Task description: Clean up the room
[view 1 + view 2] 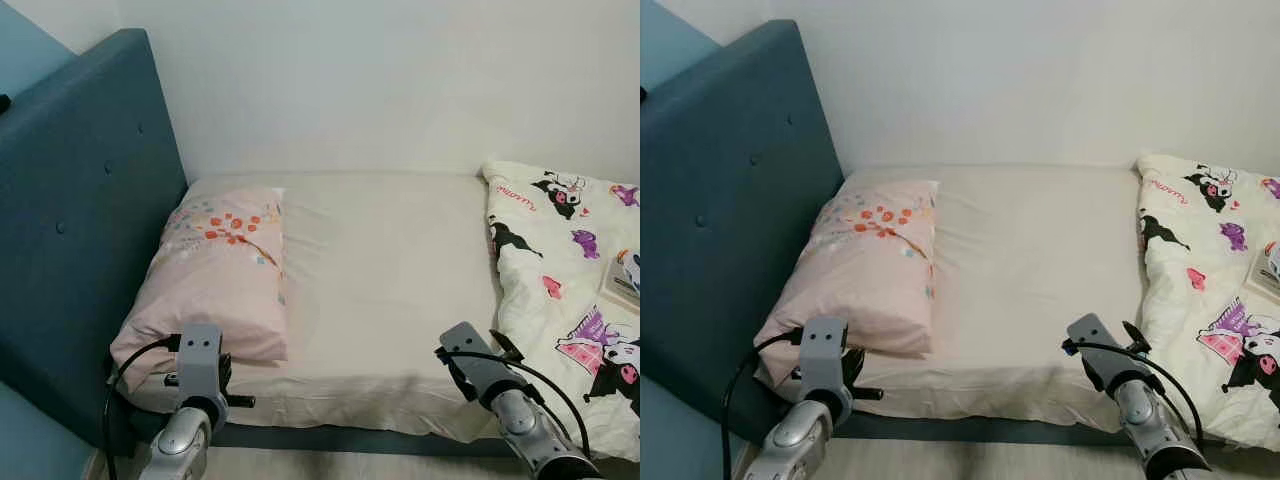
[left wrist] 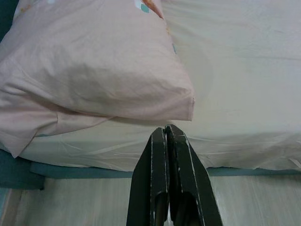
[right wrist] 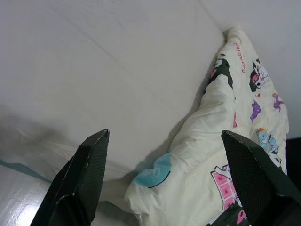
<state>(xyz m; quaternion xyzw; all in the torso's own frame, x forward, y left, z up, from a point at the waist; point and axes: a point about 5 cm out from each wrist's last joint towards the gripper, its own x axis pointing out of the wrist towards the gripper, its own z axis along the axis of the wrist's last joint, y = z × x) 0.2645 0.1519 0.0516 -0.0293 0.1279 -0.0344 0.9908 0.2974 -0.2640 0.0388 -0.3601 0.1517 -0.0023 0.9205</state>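
Observation:
A bed with a cream sheet (image 1: 390, 270) stands before me against the white wall. A pink pillow (image 1: 220, 275) with a flower print lies at its left end by the blue headboard (image 1: 75, 230). A cream quilt (image 1: 570, 290) printed with cartoon figures is bunched at the right end. My left gripper (image 2: 167, 134) is shut with nothing in it, at the bed's front edge just below the pillow's corner (image 2: 188, 106). Spread wide open, my right gripper (image 3: 164, 136) hovers over the quilt's near edge (image 3: 188, 183) and the sheet.
A small box-like object (image 1: 625, 280) lies on the quilt at the far right. The blue bed frame (image 1: 330, 437) runs along the front, with pale wood floor (image 2: 94, 202) below it. The wall closes off the far side of the bed.

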